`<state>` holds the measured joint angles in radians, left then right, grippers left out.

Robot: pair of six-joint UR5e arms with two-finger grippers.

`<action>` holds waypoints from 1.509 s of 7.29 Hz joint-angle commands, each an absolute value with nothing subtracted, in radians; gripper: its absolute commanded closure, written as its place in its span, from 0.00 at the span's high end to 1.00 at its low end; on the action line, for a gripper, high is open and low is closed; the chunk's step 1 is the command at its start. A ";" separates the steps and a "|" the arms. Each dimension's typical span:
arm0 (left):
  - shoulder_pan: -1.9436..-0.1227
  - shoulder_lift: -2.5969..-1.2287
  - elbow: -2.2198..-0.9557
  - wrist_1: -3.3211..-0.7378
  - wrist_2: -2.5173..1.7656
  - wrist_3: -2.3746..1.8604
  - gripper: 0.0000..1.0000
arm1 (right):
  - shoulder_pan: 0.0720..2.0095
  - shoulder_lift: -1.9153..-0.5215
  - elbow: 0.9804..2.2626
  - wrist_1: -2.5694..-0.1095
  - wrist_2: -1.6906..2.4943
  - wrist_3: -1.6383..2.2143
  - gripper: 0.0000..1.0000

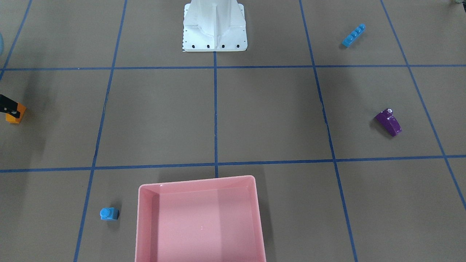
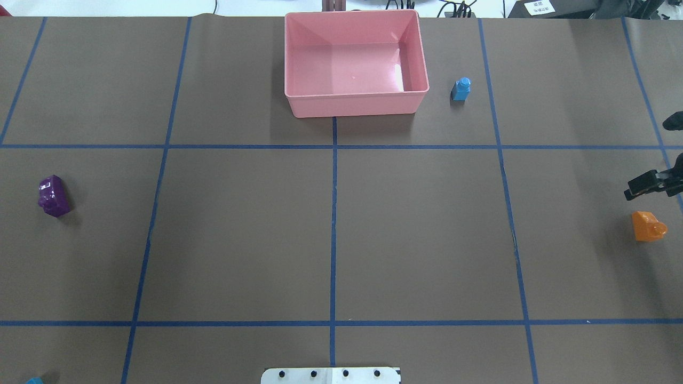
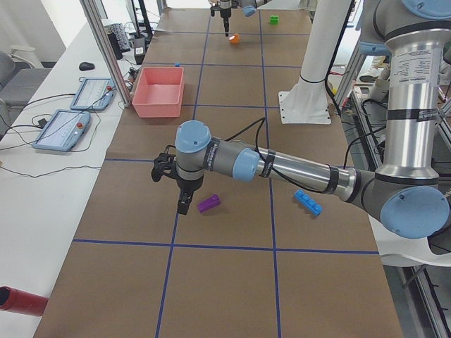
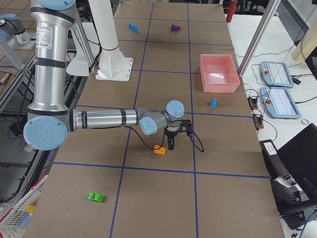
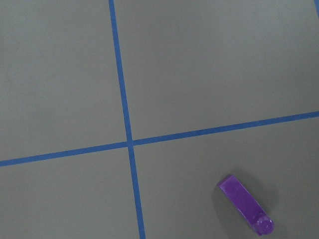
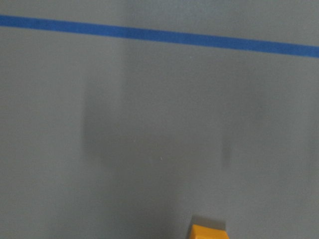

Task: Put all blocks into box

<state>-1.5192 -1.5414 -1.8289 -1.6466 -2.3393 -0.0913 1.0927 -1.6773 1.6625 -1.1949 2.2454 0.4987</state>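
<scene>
The pink box (image 2: 355, 104) stands empty at the table's far middle. A small blue brick (image 2: 461, 89) stands just to its right. My right gripper (image 2: 643, 186) hovers at the right edge, just beyond the orange brick (image 2: 647, 226). It looks open and empty, low beside the brick in the right exterior view (image 4: 174, 143). My left gripper (image 3: 183, 205) shows only in the left exterior view, beside the purple brick (image 3: 208, 203); it is open. The long blue brick (image 1: 354, 35) and the green brick (image 4: 96, 197) lie near the table's ends.
The white robot base (image 1: 214, 27) stands at the near middle edge. Blue tape lines cross the brown table. A red cylinder (image 3: 21, 299) lies at the left end. Tablets (image 4: 277, 74) and cables sit on the bench beyond the box.
</scene>
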 commanded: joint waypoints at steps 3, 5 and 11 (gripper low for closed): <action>-1.519 -1.543 -1.830 -1.646 -2.341 -0.092 1.00 | 1.032 -1.747 1.644 -1.183 2.210 0.503 1.00; -1.519 -1.542 -1.830 -1.647 -2.341 -0.092 1.00 | 1.031 -1.749 1.632 -1.184 2.223 0.518 0.53; -1.357 -1.485 -1.832 -1.849 -2.329 -0.495 1.00 | 1.167 -1.729 1.770 -1.272 2.399 0.511 0.00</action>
